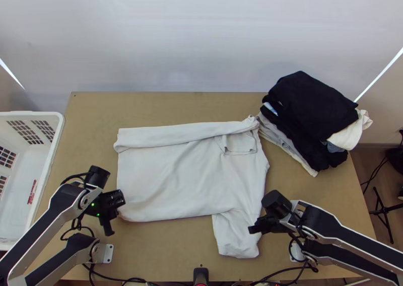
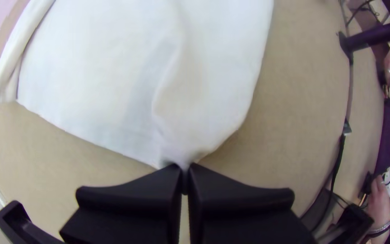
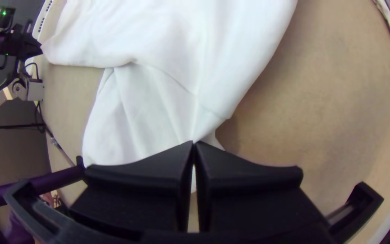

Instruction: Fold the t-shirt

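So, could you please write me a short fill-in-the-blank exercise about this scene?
The left gripper and the right gripper are both shut on the t-shirt, whose colour is ____. In the top view, the basket stands at the ____ edge of the picture. In that view, the clothes stack lies to the ____ of the t-shirt.
Missing words: white; left; right.

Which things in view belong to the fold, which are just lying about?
In the job:
white t-shirt
left gripper, shut on a hem corner
right gripper, shut on the shirt near a sleeve

Lying about:
clothes pile, at right
white basket, at left
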Controlling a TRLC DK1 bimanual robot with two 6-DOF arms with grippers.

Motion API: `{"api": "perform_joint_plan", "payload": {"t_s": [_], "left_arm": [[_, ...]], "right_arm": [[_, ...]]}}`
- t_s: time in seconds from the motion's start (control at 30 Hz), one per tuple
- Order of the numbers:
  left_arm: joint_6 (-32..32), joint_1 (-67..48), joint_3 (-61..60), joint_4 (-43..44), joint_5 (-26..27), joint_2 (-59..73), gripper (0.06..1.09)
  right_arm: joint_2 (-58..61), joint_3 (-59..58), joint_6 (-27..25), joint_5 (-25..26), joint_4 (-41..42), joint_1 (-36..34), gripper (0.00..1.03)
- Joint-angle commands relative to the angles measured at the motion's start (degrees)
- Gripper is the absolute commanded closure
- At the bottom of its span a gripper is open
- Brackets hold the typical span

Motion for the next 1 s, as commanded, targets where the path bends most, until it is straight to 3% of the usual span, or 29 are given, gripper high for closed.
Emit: {"api": "perform_joint_plan", "payload": {"t_s": [0.0, 0.13, 0.47, 0.97], "left_arm": [[-5.5, 1.0, 2.8, 4.2, 3.6, 1.8, 1.05], [-6.7, 2.8, 4.1, 7.0, 4.3, 3.1, 1.05], [-6.9, 6.6, 7.7, 9.4, 5.2, 6.5, 1.05], [-11.8, 11.7, 16.0, 12.2, 7.7, 15.2, 1.05]], "right_arm": [[0.4, 2.0, -0.5, 0.3, 0.7, -3.5, 1.00], [0.4, 4.4, -2.8, 0.3, 0.7, -6.8, 1.00], [2.7, 11.0, -14.0, 0.6, 0.7, -18.3, 1.00], [7.8, 13.3, -14.2, 0.8, 6.9, -22.8, 1.00]]}}
